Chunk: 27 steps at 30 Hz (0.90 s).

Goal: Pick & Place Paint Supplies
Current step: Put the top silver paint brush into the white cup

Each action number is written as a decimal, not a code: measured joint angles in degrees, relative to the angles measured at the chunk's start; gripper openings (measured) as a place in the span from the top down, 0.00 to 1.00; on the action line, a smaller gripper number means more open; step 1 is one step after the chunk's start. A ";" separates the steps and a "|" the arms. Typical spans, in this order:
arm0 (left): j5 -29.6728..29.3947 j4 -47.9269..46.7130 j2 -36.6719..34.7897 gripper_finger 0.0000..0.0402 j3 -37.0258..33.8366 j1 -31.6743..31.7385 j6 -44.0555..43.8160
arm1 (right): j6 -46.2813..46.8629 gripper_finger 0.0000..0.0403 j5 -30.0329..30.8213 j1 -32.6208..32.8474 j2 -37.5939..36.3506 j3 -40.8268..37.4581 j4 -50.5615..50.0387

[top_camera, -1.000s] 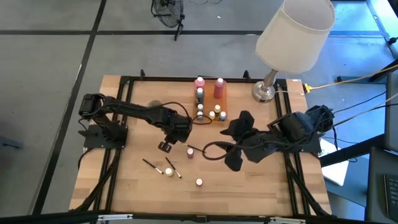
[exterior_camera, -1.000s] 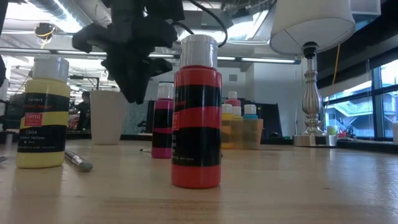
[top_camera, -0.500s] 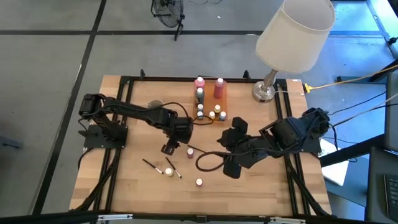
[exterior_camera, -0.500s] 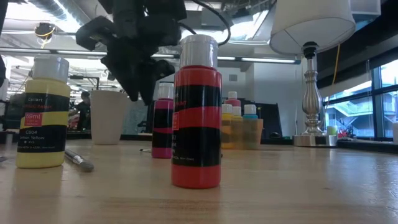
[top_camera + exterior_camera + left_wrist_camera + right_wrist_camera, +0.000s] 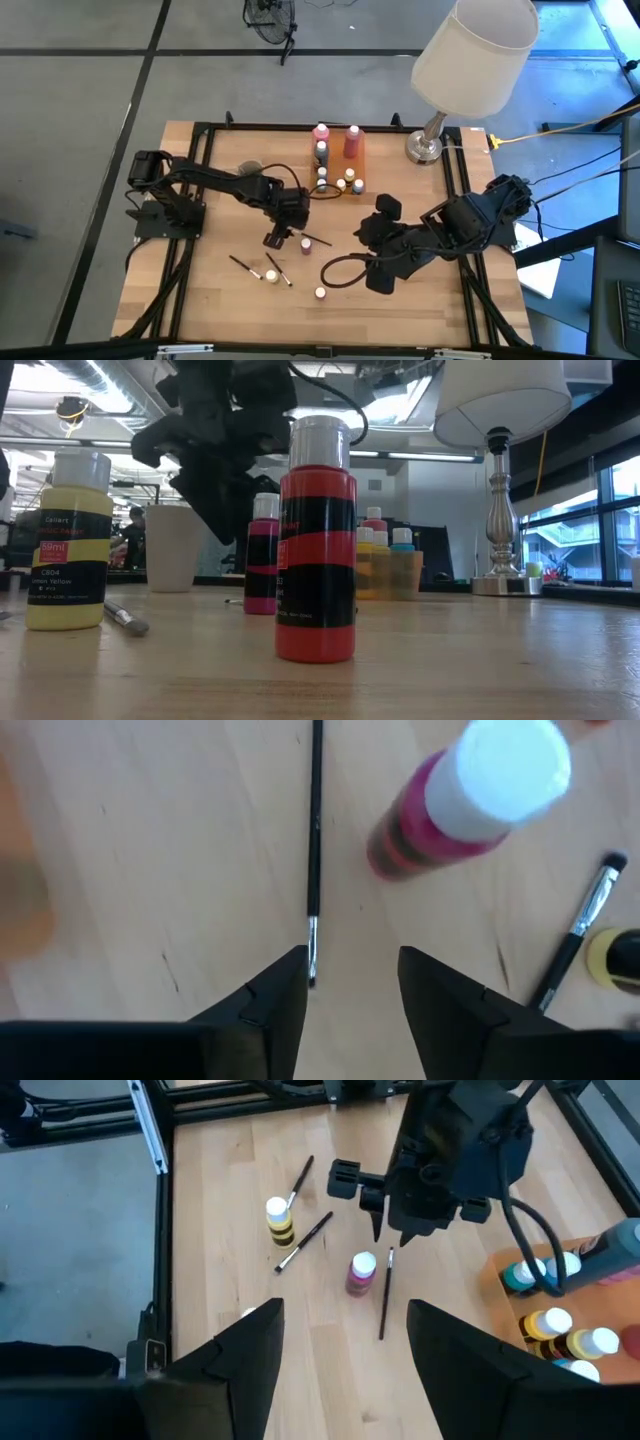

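Left wrist view: open, empty left claw (image 5: pixel 350 982) over thin dark brush (image 5: pixel 315 840), beside white-capped pink bottle (image 5: pixel 470 810).

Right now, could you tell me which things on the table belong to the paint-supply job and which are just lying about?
Job:
- pink bottle, beside the brush tip
- thin brush, below the left gripper, fingers open
- yellow bottle
- red bottle
- two more brushes
- bottle cluster

Lying about:
- lamp
- white cup
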 joint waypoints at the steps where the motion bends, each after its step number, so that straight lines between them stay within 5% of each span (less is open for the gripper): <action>1: 0.08 0.19 0.24 0.62 0.03 0.01 -0.03 | 0.01 0.46 0.01 -0.03 0.00 0.00 -0.01; 27: -5.02 0.12 5.88 0.65 -0.05 0.67 6.61 | 1.06 0.46 -0.66 0.00 -0.07 0.00 -1.86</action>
